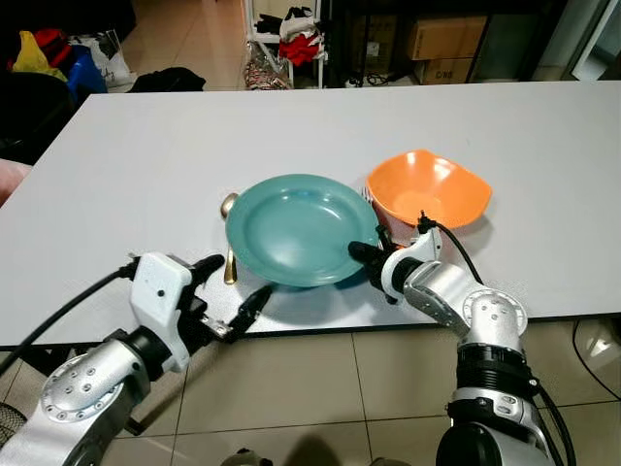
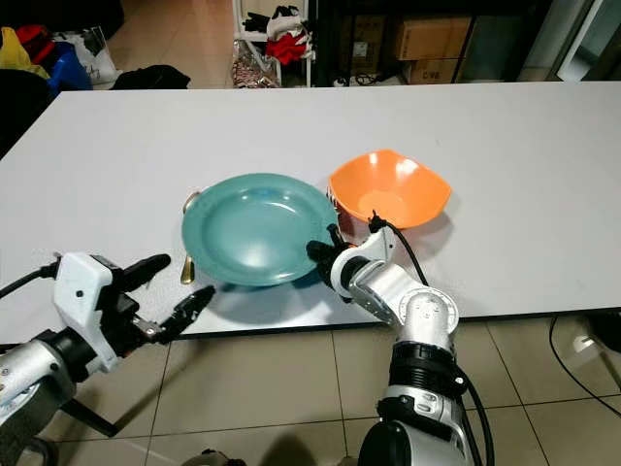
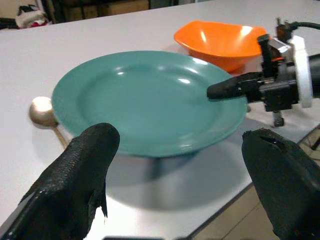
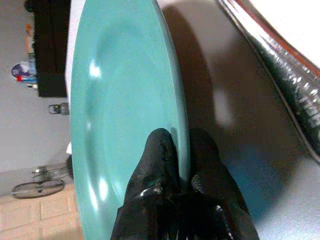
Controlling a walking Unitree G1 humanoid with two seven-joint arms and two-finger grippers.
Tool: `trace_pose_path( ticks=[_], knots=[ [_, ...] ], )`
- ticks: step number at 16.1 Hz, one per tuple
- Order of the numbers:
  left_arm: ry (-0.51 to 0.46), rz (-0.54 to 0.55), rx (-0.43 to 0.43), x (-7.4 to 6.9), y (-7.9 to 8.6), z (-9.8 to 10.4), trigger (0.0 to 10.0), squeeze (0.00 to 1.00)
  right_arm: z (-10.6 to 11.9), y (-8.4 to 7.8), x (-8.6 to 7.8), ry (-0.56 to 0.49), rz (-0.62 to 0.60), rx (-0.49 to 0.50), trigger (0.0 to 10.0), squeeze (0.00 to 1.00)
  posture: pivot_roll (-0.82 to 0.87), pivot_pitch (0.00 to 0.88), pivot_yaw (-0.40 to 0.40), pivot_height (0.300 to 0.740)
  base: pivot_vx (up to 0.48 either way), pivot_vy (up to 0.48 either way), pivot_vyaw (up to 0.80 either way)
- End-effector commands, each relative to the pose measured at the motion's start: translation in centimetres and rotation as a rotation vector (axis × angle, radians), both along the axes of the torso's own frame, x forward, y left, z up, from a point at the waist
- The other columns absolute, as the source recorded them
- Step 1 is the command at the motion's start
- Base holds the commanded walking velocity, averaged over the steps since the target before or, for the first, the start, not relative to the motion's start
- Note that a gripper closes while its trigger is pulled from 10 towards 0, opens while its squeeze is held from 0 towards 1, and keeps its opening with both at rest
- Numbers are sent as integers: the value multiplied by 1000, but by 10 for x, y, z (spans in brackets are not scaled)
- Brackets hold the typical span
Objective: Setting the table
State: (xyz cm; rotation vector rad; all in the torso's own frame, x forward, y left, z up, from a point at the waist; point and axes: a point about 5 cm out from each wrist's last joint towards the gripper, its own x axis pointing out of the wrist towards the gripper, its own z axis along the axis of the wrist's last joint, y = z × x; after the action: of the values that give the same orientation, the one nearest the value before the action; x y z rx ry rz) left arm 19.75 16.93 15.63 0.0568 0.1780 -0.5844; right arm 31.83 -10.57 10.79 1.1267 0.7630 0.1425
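right end effector (image 1: 367, 254) pinches the teal plate (image 1: 291, 228) rim; left end effector (image 1: 236, 291) hangs spread near the table (image 1: 146, 155) edge.

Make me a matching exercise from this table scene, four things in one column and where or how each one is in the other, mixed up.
Things:
1. teal plate
2. orange bowl
3. gold spoon
4. left end effector

States:
A. open, at the table's near edge
B. partly tucked under the plate's left rim
C. rim pinched by the right end effector
D. just right of the plate

Pairs: 1-C, 2-D, 3-B, 4-A
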Motion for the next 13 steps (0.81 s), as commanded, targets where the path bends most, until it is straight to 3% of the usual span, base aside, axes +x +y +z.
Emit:
trace_pose_path(
  ticks=[1,4,5,6,13],
  knots=[
    [3,-18,9,-3,-2,1,10000,0,14,5,9,-59,2,3,10000,0,-70,43,35,740,0,0,0],
    [7,-16,7,-4,-3,0,10000,0,16,7,11,-74,8,-12,10000,180,-69,43,32,740,0,0,0],
    [7,-15,6,-3,-3,0,10000,0,16,9,12,-75,13,-13,10000,600,-69,43,32,740,0,0,0],
    [7,-14,7,-4,-3,-1,10000,0,14,10,11,-73,22,-15,10000,714,-69,43,32,740,0,0,0],
    [7,-10,7,-3,-2,-1,10000,0,12,10,10,-73,23,-17,10000,737,-72,44,32,740,0,0,0]
  ],
)
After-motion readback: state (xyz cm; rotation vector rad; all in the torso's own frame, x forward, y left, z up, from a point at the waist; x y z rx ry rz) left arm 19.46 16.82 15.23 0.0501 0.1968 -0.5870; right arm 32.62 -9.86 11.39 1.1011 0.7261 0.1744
